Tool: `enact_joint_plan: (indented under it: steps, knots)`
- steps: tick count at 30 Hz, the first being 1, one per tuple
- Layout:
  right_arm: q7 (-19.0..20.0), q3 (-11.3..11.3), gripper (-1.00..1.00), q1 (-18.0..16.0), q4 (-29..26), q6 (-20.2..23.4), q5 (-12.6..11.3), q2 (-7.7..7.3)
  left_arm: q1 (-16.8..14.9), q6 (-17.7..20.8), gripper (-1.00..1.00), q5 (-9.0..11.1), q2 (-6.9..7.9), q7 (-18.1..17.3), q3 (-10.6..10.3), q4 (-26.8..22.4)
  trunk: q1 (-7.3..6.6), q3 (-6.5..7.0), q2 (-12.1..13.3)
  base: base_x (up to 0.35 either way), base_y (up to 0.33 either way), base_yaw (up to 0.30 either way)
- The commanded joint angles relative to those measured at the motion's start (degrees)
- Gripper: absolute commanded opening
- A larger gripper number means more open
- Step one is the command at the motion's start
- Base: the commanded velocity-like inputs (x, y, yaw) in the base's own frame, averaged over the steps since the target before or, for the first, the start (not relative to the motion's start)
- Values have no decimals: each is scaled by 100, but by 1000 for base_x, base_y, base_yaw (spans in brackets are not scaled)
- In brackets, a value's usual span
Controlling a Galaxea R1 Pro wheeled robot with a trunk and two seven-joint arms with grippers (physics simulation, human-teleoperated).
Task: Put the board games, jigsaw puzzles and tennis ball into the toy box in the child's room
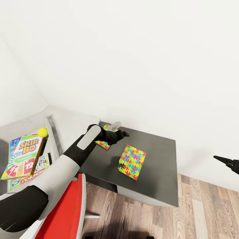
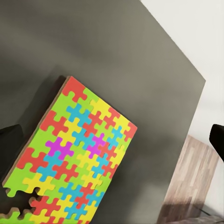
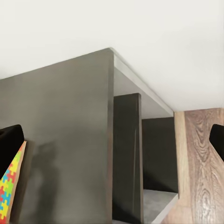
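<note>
In the head view the left arm reaches forward over the dark grey surface (image 1: 156, 156), and its fingers (image 1: 117, 135) are above it, to the right of a jigsaw puzzle (image 1: 103, 142) that lies there partly hidden behind the wrist. These fingers are open and empty. A second jigsaw puzzle (image 1: 132, 161) lies flat near the middle of the same surface, well apart from the first one; the left wrist view shows it (image 2: 74, 158) close, with some pieces missing at one corner. The right fingers (image 1: 223, 160) show at the right edge of the head view, above the wood-plank floor (image 1: 205, 205); in the right wrist view the two tips stand wide apart with nothing between them. At the left, the pale grey toy box (image 1: 49, 127) holds the SKIP-BO game (image 1: 23, 156), the other board games (image 1: 38, 167) under it, and the tennis ball (image 1: 42, 132) at its far side. A red chair (image 1: 68, 209) stands below the left arm.
</note>
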Motion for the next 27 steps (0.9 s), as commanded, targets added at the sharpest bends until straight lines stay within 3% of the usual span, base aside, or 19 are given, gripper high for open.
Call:
enact_joint_plan:
  steps: [1,20,27]
  knots:
    - [44,-8,100,-6,-1,30,33,0,-5,-4,100,61,1,59,-6,-5,3,-18,-10,0,0,0]
    - [44,-1,100,-7,-2,30,33,0,-5,-10,100,57,0,75,0,29,3,-195,-10,0,0,0]
    - [44,0,100,-7,-2,30,33,-3,-36,-22,100,53,10,87,14,317,3,-261,-10,0,0,0]
